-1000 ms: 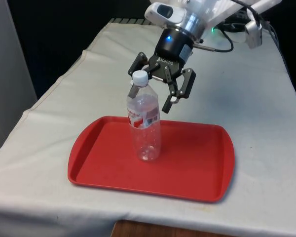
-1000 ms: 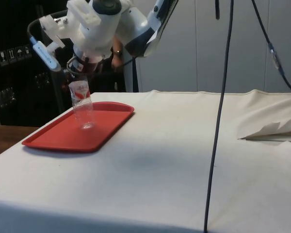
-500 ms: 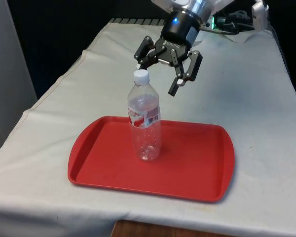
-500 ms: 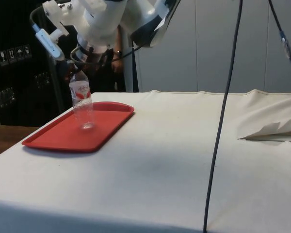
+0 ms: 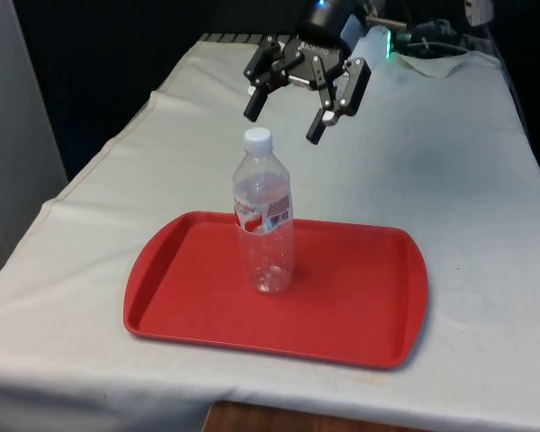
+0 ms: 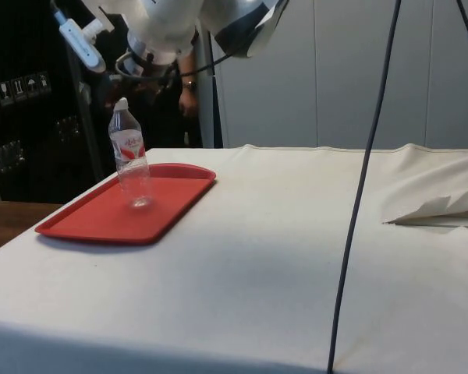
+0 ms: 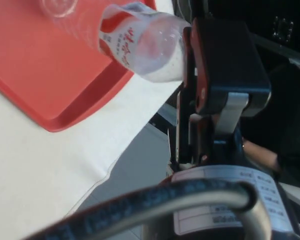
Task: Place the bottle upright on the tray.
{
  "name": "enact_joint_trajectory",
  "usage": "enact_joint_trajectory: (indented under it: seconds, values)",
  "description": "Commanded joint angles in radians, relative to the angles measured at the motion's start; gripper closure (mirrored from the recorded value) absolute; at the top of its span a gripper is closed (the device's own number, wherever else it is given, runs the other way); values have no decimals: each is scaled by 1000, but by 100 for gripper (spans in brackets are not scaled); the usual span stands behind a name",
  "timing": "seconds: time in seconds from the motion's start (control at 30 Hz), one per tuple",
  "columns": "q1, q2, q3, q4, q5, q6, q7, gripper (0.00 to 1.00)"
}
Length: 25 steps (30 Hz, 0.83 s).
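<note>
Hand (image 5: pixel 284 121) open above upright bottle (image 5: pixel 264 225); red-white label, text unreadable.

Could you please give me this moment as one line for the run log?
bottle: upright on tray, free | tray: red, on white cloth | pincer: open, above bottle cap, holding nothing | placement: looks done

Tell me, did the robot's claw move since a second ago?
Yes. The gripper was down around the bottle cap; now it has lifted up and back, hanging open above the cap, while the bottle stands upright on the red tray.
</note>
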Motion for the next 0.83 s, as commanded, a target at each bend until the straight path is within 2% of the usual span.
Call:
enact_joint_trajectory:
  seconds: [0.0, 0.13, 0.2, 0.43, 0.47, 0.67, 0.8]
  values:
    - [-2, -14, 1, -11, 6, 1, -9, 0]
    - [0, -27, 0, -4, 1, -7, -3, 0]
    - [-2, -47, 2, -21, 10, -9, -17, 0]
    - [0, -96, 2, -42, 5, -23, -12, 0]
    - [0, -84, 2, -30, 0, -22, -6, 0]
    - [1, -141, 2, -69, 1, -28, -4, 0]
    - [0, -151, 2, -78, 1, -28, -5, 0]
